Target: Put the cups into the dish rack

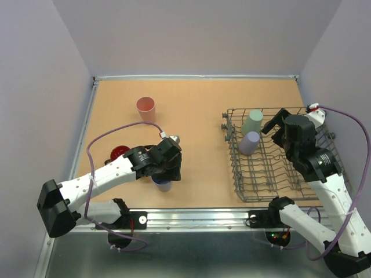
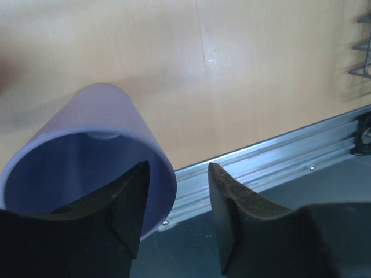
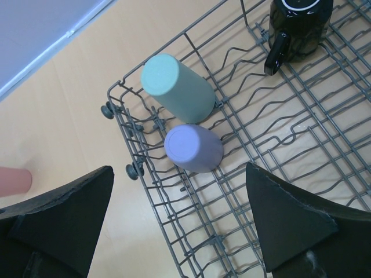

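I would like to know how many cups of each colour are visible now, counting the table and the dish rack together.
Pink: 1, the pink cup
Lavender: 2, the racked lavender cup and the loose lavender cup
Green: 1, the green cup
Red: 1, the red mug
Dark: 1, the dark mug
Total: 6

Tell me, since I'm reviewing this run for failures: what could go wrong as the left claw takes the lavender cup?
The left claw straddles one wall of the lavender cup, one finger inside, one outside; such a pinch may let it tilt or slip when lifted.
The cup stands near the table's front rail; a nudge could push it off the wood.
The right claw hangs open over the dish rack, so the arms may clash at drop-off.
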Controlling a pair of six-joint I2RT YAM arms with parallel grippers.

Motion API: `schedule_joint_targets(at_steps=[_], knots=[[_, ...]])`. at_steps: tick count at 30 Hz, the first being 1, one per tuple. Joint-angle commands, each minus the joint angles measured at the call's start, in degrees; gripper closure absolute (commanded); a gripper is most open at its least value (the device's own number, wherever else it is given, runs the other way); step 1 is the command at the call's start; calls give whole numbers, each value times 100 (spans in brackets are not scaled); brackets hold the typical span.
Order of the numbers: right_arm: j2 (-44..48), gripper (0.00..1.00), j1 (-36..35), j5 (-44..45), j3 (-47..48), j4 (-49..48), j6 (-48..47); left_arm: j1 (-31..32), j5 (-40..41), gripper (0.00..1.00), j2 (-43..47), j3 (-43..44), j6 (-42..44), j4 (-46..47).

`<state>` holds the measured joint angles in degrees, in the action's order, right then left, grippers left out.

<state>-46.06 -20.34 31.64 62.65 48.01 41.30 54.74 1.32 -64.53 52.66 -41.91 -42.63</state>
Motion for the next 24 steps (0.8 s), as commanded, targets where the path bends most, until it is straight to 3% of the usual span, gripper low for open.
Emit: schedule_joint_targets(at_steps=[1,3,5,6,7,12,18,23,24], knots=[[168,0,-32,53,-148,138,-140,107,202,49,-112,-177,-37,299],[185,0,-32,70,-113,208,-140,151,184,55,-252,-204,-1,413],[203,0,-32,97,-78,253,-148,186,202,79,-376,-187,51,449],[212,0,-32,106,-34,296,-157,195,228,96,-411,-99,95,440],[221,0,-32,114,1,323,-166,204,254,100,-437,-38,113,414],[212,0,-32,80,194,402,-175,204,500,100,-543,752,323,63],[63,0,-32,-526,668,253,-122,160,632,100,-1078,2422,763,-254],[-8,0,-32,-1718,1108,-335,-236,-261,107,100,-1395,3706,1220,305],[-25,0,-32,-1905,1161,-449,-167,-523,-330,100,-1413,3812,1273,473]])
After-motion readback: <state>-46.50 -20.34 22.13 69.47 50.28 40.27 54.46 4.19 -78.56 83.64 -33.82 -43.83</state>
